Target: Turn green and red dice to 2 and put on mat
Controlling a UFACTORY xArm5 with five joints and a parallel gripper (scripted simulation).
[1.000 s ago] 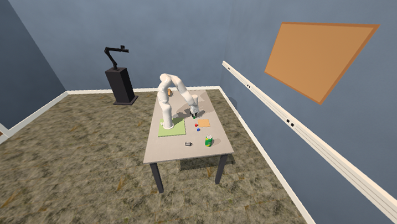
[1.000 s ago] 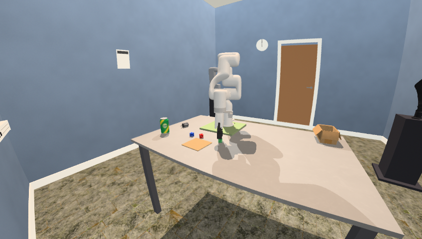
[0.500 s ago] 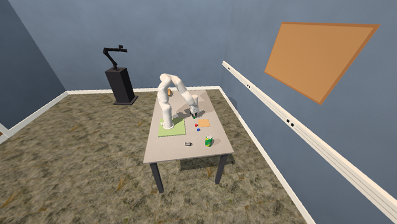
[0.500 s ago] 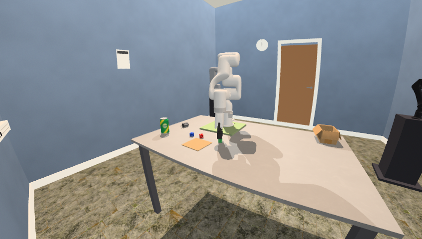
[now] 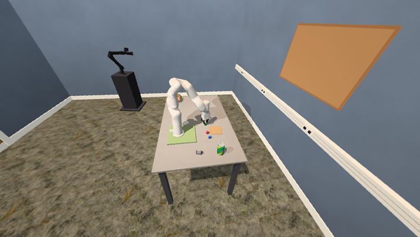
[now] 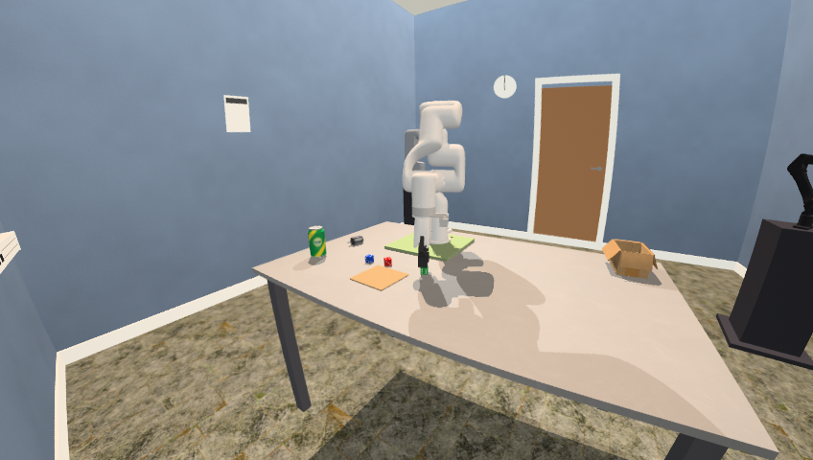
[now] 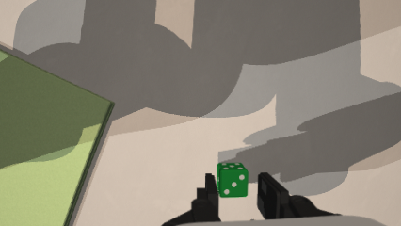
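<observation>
Green die [image 5: 205, 124] [image 6: 424, 271] [image 7: 232, 181] lay between the parted fingers of the open end effector [image 5: 205, 121] [image 6: 423, 265] [image 7: 235, 189], off the orange mat [image 5: 216, 130] [image 6: 379, 277].

Small dice near an orange mat
The glossy blue cubic die [image 6: 369, 259] and glossy red cubic die [image 6: 387, 262] sat beside the flat orange square mat [image 6: 379, 277].

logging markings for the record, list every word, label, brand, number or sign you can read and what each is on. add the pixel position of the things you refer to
Three white dots, no digit: one face of the green die [image 7: 232, 183]; its other visible dotted face is too slanted to count surely.
Can [image 5: 220, 149] [image 6: 316, 241]: a pale badge, its lettering too small to read.
Red die [image 5: 207, 132] [image 6: 387, 262] and blue die [image 5: 210, 137] [image 6: 369, 259]: dots too small to count.
Wall sheet [image 6: 237, 116]: dark band, no readable text.
Clock [image 6: 504, 86]: no numerals readable.
</observation>
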